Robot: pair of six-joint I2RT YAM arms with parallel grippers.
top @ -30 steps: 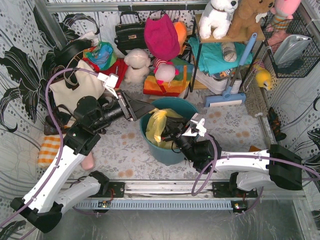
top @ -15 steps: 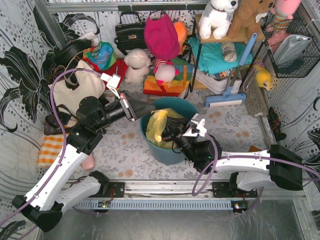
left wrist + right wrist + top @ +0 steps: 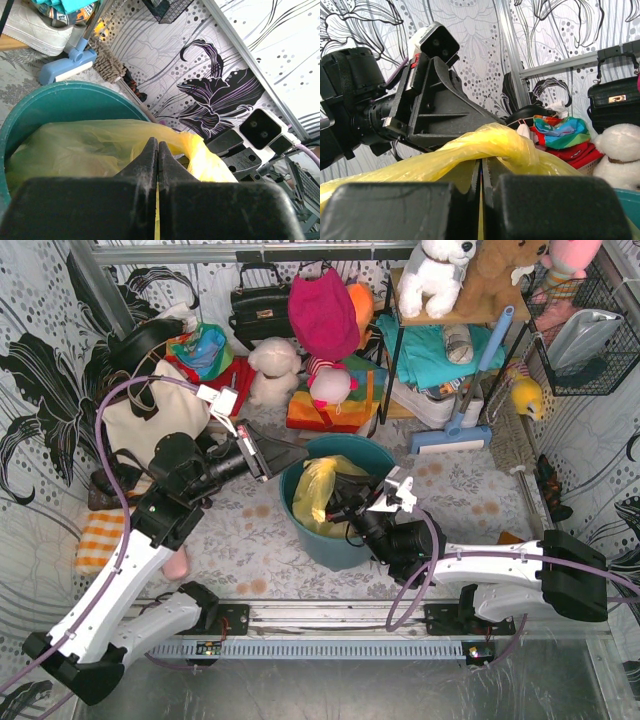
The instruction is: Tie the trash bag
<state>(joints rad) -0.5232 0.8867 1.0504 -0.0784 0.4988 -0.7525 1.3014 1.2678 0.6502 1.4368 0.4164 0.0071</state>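
The yellow trash bag (image 3: 314, 490) sits inside the teal bucket (image 3: 345, 540). In the right wrist view a twisted rope of the trash bag (image 3: 510, 142) drapes over my right gripper (image 3: 481, 165), which is shut with a yellow strip of film between its fingers. My left gripper (image 3: 158, 145) is shut at the bag's upper edge, and a thin yellow sliver also shows between its fingers. The trash bag (image 3: 75, 145) fills the bucket (image 3: 55, 92) beyond it. From above, the left gripper (image 3: 298, 454) is at the bucket's far-left rim and the right gripper (image 3: 342, 508) is over the bag's near-right side.
A cream tote bag (image 3: 150, 420) lies to the far left. Soft toys (image 3: 275, 370), a black handbag (image 3: 260, 305) and a shelf rack (image 3: 450, 350) with a blue broom (image 3: 470, 390) crowd the back. An orange checked cloth (image 3: 98, 540) lies at the left.
My left gripper has closed from open to shut at the bag's upper edge, staying at the bucket's far-left rim. The right gripper has stayed shut on the bag.
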